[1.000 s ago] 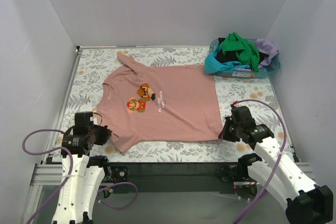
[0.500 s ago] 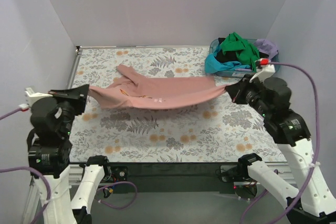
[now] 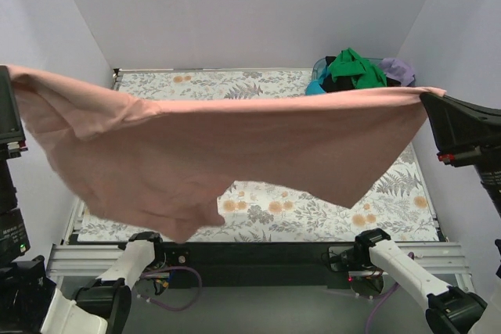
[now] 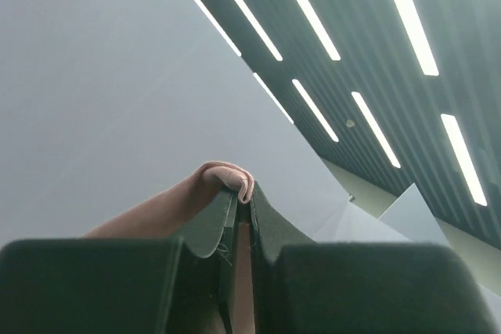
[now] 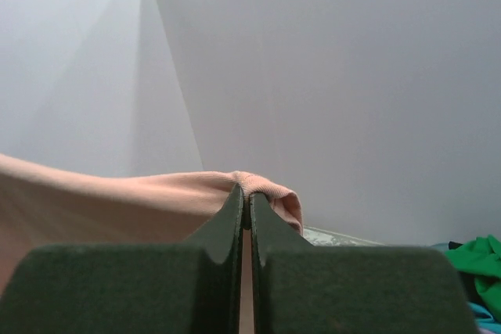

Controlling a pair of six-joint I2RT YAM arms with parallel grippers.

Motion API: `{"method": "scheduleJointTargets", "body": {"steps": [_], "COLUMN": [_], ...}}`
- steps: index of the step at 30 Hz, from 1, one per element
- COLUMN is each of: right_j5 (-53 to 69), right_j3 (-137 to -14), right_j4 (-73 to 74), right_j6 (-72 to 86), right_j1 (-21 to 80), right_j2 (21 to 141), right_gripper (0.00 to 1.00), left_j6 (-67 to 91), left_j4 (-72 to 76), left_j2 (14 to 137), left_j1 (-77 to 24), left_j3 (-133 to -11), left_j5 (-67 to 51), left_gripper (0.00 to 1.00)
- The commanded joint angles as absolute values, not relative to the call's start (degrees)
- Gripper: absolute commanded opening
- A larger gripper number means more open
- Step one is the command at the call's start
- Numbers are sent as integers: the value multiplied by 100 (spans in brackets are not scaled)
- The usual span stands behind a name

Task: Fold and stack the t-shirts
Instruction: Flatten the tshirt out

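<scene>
Left gripper [image 4: 243, 195] and right gripper [image 5: 245, 195] are each clamped tight on a pinch of the pink t-shirt [image 3: 235, 146], probably its edge. The shirt is held stretched high over the table [image 3: 313, 202], sagging lowest at the left. Other t-shirts [image 3: 354, 68] are piled at the far right corner.

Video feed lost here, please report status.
Both shut on pink t-shirt: left gripper, right gripper. Shirt hangs spread between them above table. Far-right basket not blocking.
</scene>
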State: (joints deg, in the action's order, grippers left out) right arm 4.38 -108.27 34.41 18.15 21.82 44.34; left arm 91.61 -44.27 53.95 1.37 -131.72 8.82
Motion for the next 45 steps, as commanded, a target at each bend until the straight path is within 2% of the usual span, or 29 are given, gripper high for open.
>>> {"method": "scheduleJointTargets", "body": {"steps": [1,5,9,12,15,19,21,25,26,28,30,39,42,45], "right_j5": [606,282,-568,-1122,-1476,-1275,-1048,-397,-265,350,396,27,-184,-167], "right_j3": [-10890,-10478,-9637,-9046,-8141,-7094,-6847,-6934,-7178,-7557,-8082,-9026,-9062,-8939], "right_j4": [3480,3454,3288,2814,2094,795,424,-628,-711,-668,-633,-238,-89,-35], "right_j6": [1652,1565,1468,1363,1327,1423,1476,1460,1337,1301,1196,879,782,800], "right_j1": [2189,2197,2197,2189,2180,2048,1838,1538,1468,1398,1371,1301,1266,1239], "right_j2": [4579,4693,5009,5422,5993,7019,7695,9091,9410,10228,10824,11505,11444,11295], "right_gripper": [1,1,1,1,1,1,1,1,1,1,1,1,1,1], "left_j6": [8631,8464,8148,7814,7603,7059,6883,6916,6960,7110,7163,7251,7374,7619], "left_j4": [-4009,-3833,-3025,-2604,-1903,-600,-144,-123,-297,-535,-676,-711,-939,-984], "left_j2": [5555,5844,6265,6608,6986,7809,8373,10078,10812,11440,12020,12621,12437,11884], "left_j1": [79,-149,-176,-176,-167,-150,-114,-9,-9,202,202,202,202,202], "left_j3": [-13097,-12693,-11473,-10927,-9882,-8283,-8078,-8384,-8768,-9218,-9709,-10283,-10170,-9538], "left_j5": [1037,1213,1204,1248,1248,1275,1231,1090,994,809,643,264,316,369], "left_gripper": [0,0,0,0,0,0,0,0,0,0,0,0,0,0]}}
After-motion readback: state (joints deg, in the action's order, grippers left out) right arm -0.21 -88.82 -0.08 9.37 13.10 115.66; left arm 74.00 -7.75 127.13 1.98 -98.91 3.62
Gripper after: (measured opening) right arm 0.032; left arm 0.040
